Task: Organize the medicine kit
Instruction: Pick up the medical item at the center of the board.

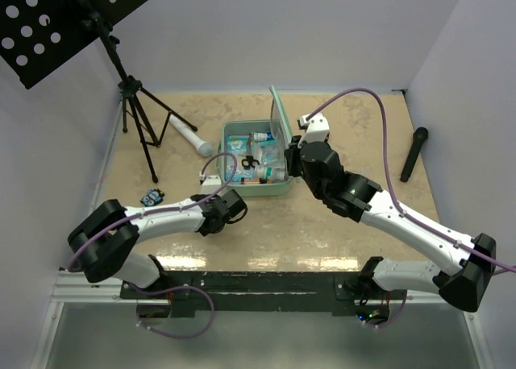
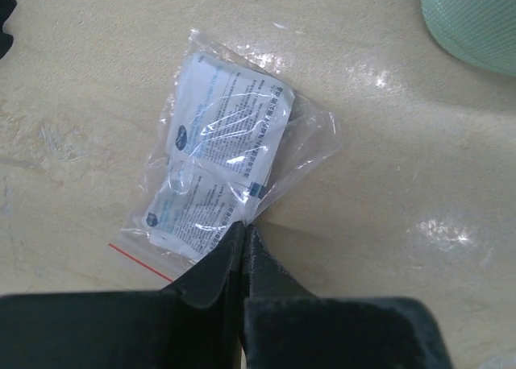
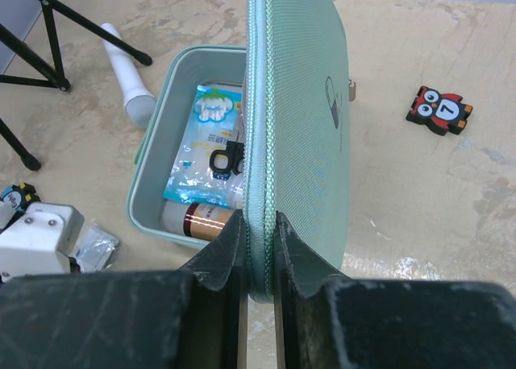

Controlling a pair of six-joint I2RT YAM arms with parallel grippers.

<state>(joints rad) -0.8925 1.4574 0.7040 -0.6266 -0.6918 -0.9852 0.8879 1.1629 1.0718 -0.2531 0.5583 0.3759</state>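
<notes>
The medicine kit [image 1: 270, 189] lies open on the table [image 2: 419, 167], its tray ahead and to the left of the right gripper [image 3: 258, 224]. That gripper is closed on the free edge of the lid [image 3: 298, 103] and holds it upright on edge. The grip takes only a narrow strip of soft fabric, so the biggest risk is here. If the fingers slip or the arm drifts, the lid could flop shut over the tray. A pull on the lid could also drag the whole light case across the table.

Inside the tray, left of the held lid, packets, scissors [image 3: 228, 158] and a brown bottle [image 3: 211, 221] already fill much of the space. A new item dropped carelessly could perch on top and stop the case from closing.

The left gripper [image 2: 244, 232] is fully closed. Its tips meet at the near edge of a clear plastic bag [image 2: 234, 143], which spreads flat on the table straight ahead of them. It appears to have caught only a sliver of film. The film is slick, so it could slide out on the lift, or the bag could swing and snag the tray wall on the way over.

The white sachets [image 2: 230, 111] sit loose inside the bag. They could shift and tip the load once it hangs.
</notes>
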